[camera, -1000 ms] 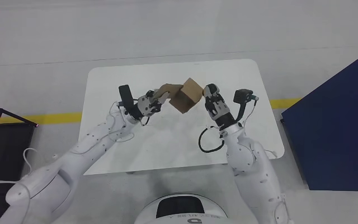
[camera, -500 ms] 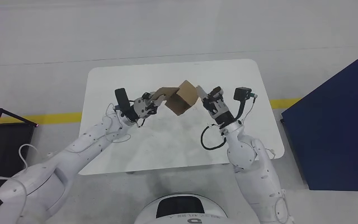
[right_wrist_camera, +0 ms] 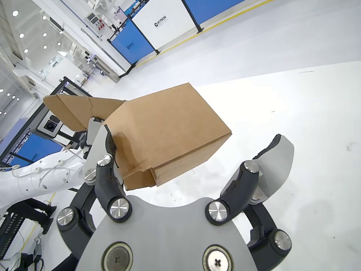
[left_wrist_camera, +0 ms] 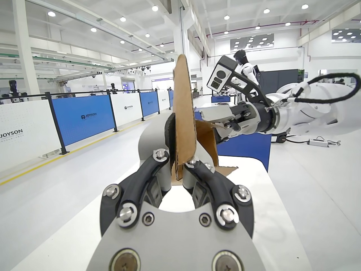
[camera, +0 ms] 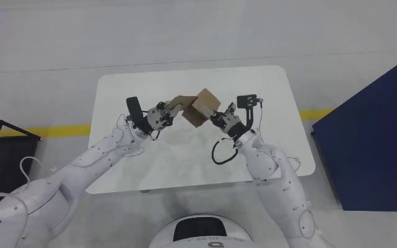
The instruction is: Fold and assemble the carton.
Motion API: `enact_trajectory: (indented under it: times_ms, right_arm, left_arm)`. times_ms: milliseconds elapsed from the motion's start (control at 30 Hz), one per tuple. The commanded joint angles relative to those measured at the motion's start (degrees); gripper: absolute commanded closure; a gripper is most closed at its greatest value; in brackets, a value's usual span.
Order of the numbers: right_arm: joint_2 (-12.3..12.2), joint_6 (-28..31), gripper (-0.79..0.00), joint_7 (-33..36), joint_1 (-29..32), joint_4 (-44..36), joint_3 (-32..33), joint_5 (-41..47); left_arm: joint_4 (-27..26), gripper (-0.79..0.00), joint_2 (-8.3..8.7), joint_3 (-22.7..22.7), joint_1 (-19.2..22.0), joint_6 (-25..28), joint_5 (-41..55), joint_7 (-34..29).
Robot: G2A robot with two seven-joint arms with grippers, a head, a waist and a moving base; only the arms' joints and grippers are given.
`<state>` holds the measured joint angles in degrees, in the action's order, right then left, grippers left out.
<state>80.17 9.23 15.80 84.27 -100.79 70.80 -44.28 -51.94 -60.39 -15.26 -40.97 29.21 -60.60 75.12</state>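
White worktop [camera: 124, 155] lies beneath: over its far-middle, my left pincer [left_wrist_camera: 177, 167] clenches a flap [left_wrist_camera: 183, 108] of the brown cardboard carton [camera: 206, 103]; my right pincer [camera: 218, 117], spread wide, touches the carton's opposite side.

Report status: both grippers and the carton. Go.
Left gripper shut on a flap. Right gripper open, one finger at the carton side. Carton over the table, end flaps unfolded.

1. Top view, frame centre: the carton [camera: 203, 106] covers the table [camera: 260, 87] beneath; contact cannot be told.
2. Left wrist view: the edge-on flap [left_wrist_camera: 183, 108] hides most of the carton's body.
3. Top view: the right gripper [camera: 216, 116] is too small to judge its touch.
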Motion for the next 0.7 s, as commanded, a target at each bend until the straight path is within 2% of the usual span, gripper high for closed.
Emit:
enact_trajectory:
  times_ms: [0,200,300,333,433,533,667]
  right_arm:
    - [-0.04,-0.14,-0.785,0.03,-0.02,0.04,-0.27,-0.37]
    - [-0.22,-0.56,-0.785,0.10,0.11,0.21,-0.72,-1.05]
    - [-0.27,-1.51,-0.745,-0.40,0.18,0.25,-0.88,-1.58]
    - [-0.27,-1.90,-0.671,-0.57,0.18,0.24,-1.05,-1.84]
    - [-0.27,-2.83,-0.548,-1.18,0.10,0.26,-1.54,-2.67]
    - [-0.22,-3.67,-0.388,-1.82,-0.04,0.36,-2.01,-2.80]
    - [-0.16,-5.12,-0.336,-2.86,-0.37,0.61,-2.45,-3.19]
  left_arm:
    - [0.00,0.000,0.06,0.19,0.10,0.05,0.55,-0.05]
    - [-0.22,0.000,0.20,0.66,0.30,0.28,1.48,-0.28]
    - [-0.52,0.000,0.26,0.89,0.38,0.26,1.62,-0.26]
    - [-0.58,0.000,0.29,0.97,0.43,0.26,1.61,-0.26]
    - [-0.83,0.000,0.36,1.22,0.53,0.24,1.60,-0.24]
    - [-1.08,0.000,0.42,1.55,0.62,0.29,1.47,-0.29]
    - [-1.41,0.000,0.45,2.05,0.74,0.38,1.40,-0.38]
